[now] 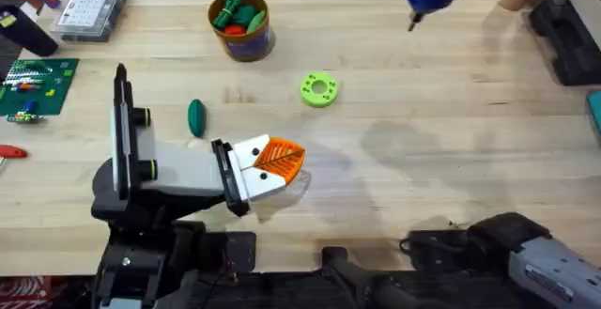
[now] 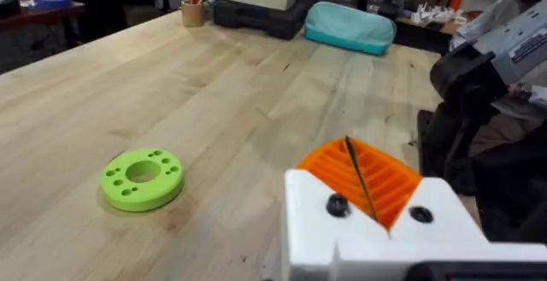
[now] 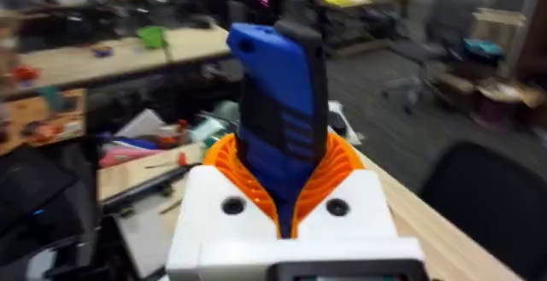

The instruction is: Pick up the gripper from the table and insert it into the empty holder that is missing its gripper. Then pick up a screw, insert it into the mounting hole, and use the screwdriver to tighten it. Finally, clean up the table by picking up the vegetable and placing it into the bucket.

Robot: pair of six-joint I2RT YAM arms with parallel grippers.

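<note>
The counter (image 1: 451, 112) is a pale wood-grain butcher-block surface with visible plank seams. In the overhead view, the holder (image 1: 178, 168), a blocky grey-white arm ending in a black plate on a black stand with green-dotted knobs, lies at the lower left. The gripper (image 1: 277, 159), an orange ribbed leaf-shaped piece on a white base, sits against that black plate. The vegetable (image 1: 195, 117), a smooth dark-green oval, rests on the counter just beyond the holder. A lime-green flat ring (image 1: 319, 89) with small holes lies near the centre, well apart from the vegetable. The bucket (image 1: 241, 25), a round tub with a blue-purple side and tan rim, stands toward the far edge and contains green and red items. The right end effector (image 3: 286, 208), white with orange ribbed pads, is clenched around the screwdriver (image 3: 278, 110), a thick royal-blue body whose tapered nose and thin bit appear above the far right of the counter in the overhead view. The left end effector (image 2: 363, 183) shows its orange ribbed pads pressed together with nothing between them. A clear compartment box (image 1: 89, 8) and a green circuit board (image 1: 36, 85) occupy the far left; a teal pouch (image 2: 350, 26) rests at the counter's far end. Cluttered workbenches stand in the room behind.
</note>
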